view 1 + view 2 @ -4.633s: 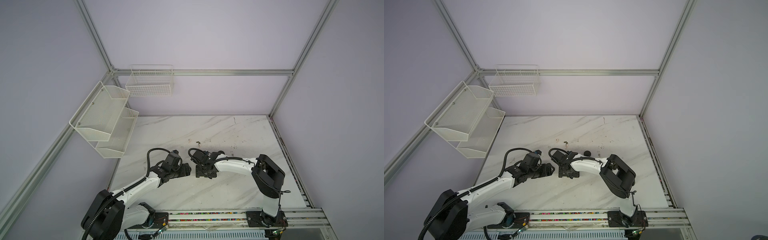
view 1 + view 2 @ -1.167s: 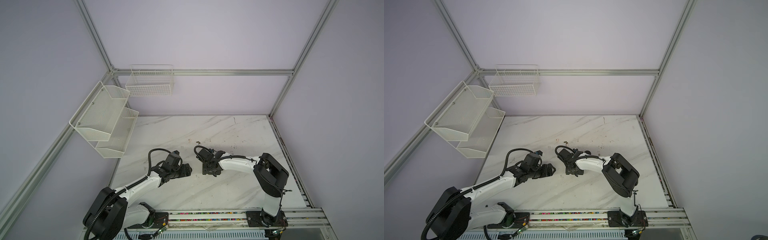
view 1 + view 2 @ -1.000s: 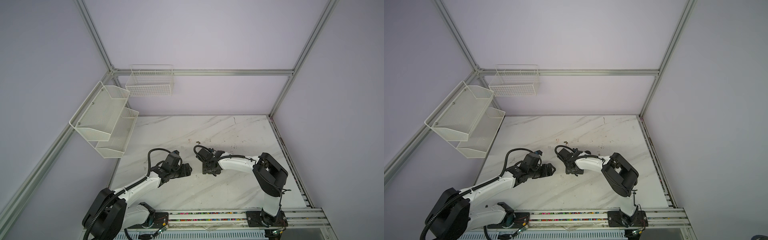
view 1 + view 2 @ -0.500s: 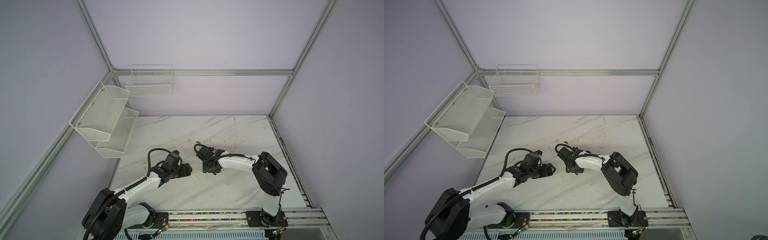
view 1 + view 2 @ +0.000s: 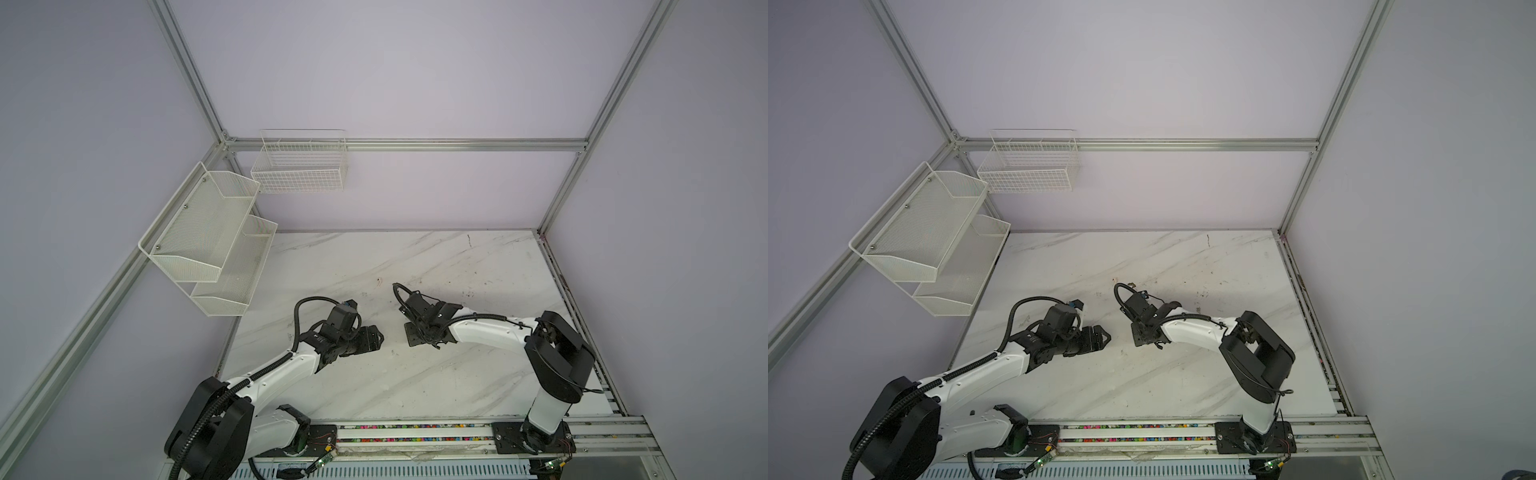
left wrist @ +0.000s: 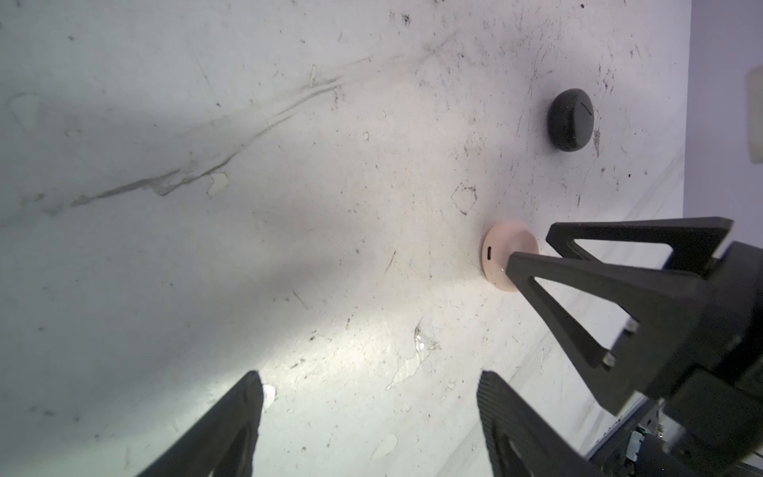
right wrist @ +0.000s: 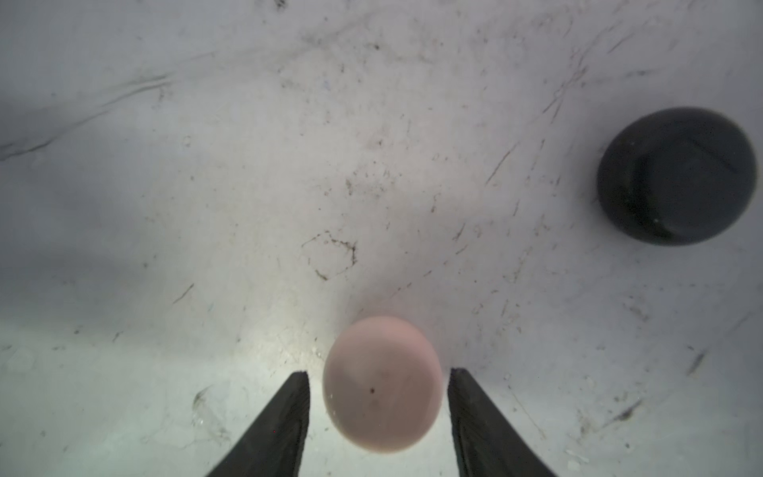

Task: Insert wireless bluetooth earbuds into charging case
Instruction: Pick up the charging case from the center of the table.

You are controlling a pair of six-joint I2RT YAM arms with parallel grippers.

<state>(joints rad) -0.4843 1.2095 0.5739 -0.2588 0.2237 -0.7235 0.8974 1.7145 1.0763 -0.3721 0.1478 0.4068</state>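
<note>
Pink charging case [image 7: 382, 384] lies mid-way across the bench [image 7: 165, 206] between the low right gripper's [image 7: 378, 373] parted fingers, untouched; left gripper [image 6: 370, 373] hovers nearby, spread and empty.

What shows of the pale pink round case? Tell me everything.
The pale pink case is a small, smooth round puck, plastic by its look, shut, no earbud showing. It lies flat on the scuffed marble table. A dark speck sits on its top; the left wrist view shows a small dark slot in its side wall. The right gripper straddles it, jaws open, a thin gap on each side, so no contact is visible. The black case lies apart.
</note>
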